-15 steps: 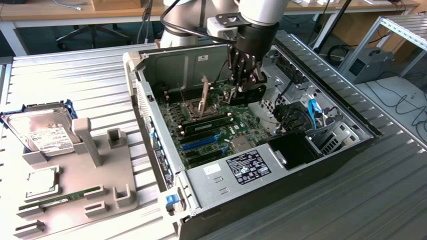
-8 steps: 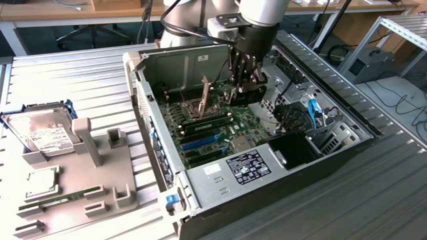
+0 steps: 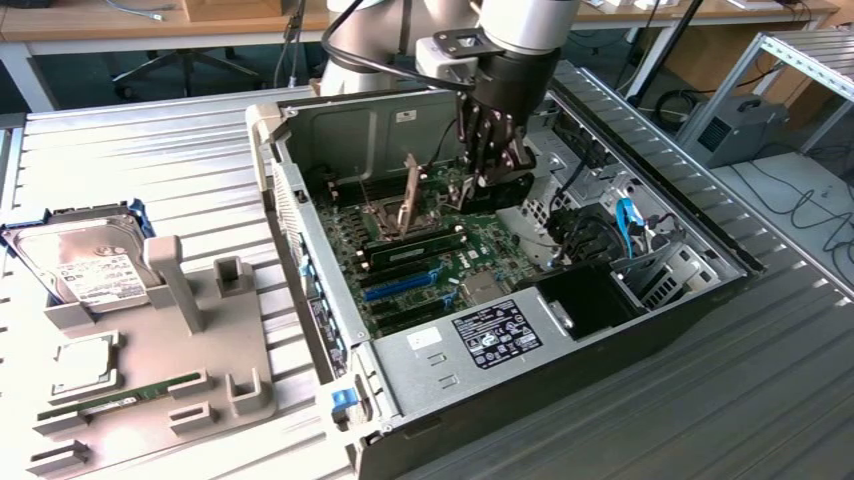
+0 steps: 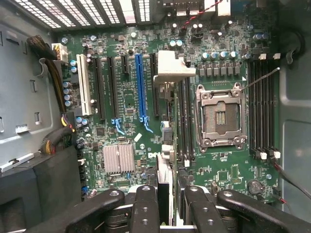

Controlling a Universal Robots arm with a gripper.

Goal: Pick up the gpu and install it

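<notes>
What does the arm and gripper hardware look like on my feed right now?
The arm is a silver-grey tube with a black wrist section, and a dark cable loops beside it. The gripper is black, with slim multi-link fingers of glossy black segments joined by round silver pins.

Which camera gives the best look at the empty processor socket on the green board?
The wrist view: it faces the processor socket squarely, with frame and centre plain. The exterior view shows the socket at a slant, deep inside the case.
</notes>
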